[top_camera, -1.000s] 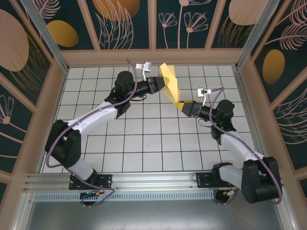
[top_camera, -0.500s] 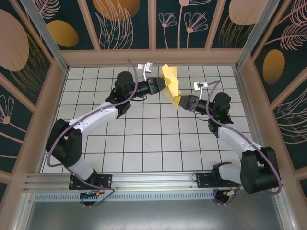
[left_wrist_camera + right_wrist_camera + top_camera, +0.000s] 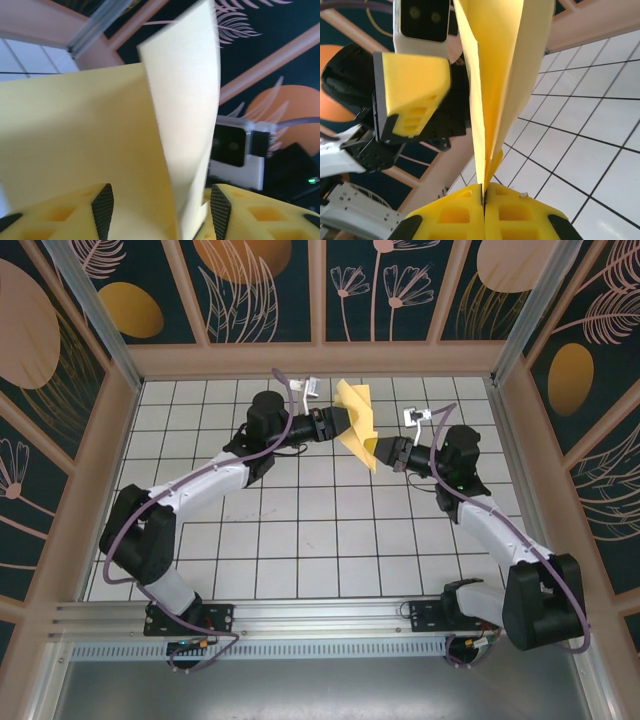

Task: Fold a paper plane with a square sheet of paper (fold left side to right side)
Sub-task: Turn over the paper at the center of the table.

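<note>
where white grid tiles (image 3: 300,530) meet dark floral walls (image 3: 270,290), both arms reach inward mid-air: right gripper (image 3: 382,453) pinched tight on folded paper (image 3: 355,415) tip, left gripper (image 3: 341,423) parted astride it.

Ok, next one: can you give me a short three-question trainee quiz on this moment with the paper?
1. True or false: the right gripper is shut on the lower tip of the folded yellow paper.
2. The left gripper has its jaws: A) clamped flat on the paper; B) apart, with the paper between them; C) resting on the tiles.
3. Fill in: the paper is held ___ the tiled table, not lying on it.

Key: 1 true; 2 B; 3 above.
</note>
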Controlling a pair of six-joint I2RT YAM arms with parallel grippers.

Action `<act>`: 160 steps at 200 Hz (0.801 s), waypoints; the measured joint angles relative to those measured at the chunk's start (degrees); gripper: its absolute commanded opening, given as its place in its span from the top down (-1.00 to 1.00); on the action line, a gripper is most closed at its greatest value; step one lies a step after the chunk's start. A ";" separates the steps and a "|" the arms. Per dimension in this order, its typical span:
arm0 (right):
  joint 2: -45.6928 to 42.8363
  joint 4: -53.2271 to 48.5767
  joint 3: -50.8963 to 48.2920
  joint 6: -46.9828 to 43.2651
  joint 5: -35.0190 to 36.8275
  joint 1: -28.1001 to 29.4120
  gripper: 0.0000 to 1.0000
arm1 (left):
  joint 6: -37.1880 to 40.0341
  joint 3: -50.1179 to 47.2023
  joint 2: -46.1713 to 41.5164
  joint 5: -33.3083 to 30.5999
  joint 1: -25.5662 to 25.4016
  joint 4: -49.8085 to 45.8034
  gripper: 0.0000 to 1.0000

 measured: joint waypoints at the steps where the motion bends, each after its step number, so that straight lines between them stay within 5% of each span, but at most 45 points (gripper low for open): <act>1: -0.04 -0.55 0.20 -0.52 0.24 0.00 0.90 | 0.39 -0.02 -0.20 -0.33 0.04 -0.42 -0.25; 36: -0.13 -20.26 7.15 -12.72 14.16 2.97 0.93 | 6.60 -4.22 -9.94 -14.12 1.33 -9.99 -0.36; 68: 5.75 -38.91 17.68 -21.94 45.20 15.56 0.93 | 10.12 -9.90 -23.67 -31.76 1.70 -14.73 -0.50; 111: 25.14 -57.86 29.49 -23.26 86.20 31.28 0.93 | 11.76 -18.51 -40.26 -51.93 1.70 -17.05 -0.67; 160: 47.56 -71.78 38.75 -19.10 104.50 39.71 0.87 | 11.91 -21.16 -45.16 -61.68 1.70 -18.58 -0.69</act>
